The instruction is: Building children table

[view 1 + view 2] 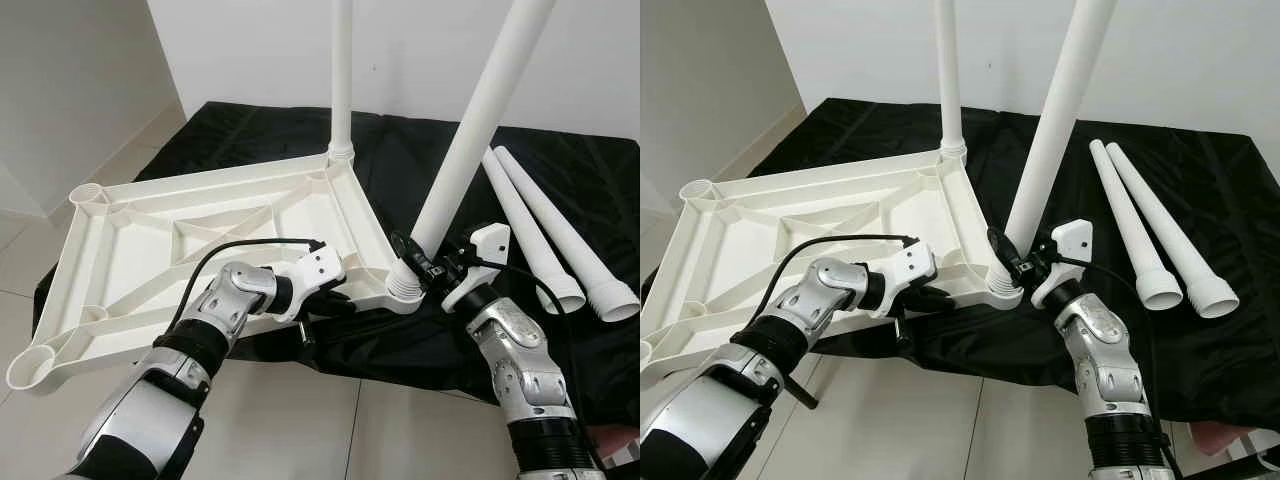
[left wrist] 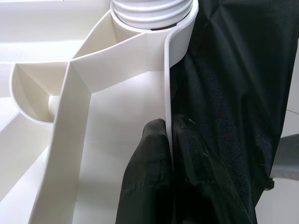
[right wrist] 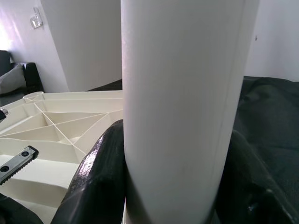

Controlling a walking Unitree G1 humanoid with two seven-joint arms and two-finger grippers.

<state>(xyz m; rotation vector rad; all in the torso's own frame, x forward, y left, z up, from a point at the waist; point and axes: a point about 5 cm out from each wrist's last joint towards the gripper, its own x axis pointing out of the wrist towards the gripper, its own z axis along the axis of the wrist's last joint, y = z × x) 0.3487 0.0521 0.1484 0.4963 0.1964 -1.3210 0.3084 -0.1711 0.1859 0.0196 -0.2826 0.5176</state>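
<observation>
tabletop (image 1: 150,245) upturned, two legs (image 1: 470,130) fitted, two loose legs (image 1: 545,230)

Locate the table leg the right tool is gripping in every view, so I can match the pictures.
Left eye view: gripped leg rises right of centre from the tabletop's near corner socket.
Right eye view: gripped leg near centre, leaning rightward.
Left wrist view: just its ribbed base in the socket.
Right wrist view: wide white column between the right tool's fingers.
Shared landmark: the corner socket.
</observation>
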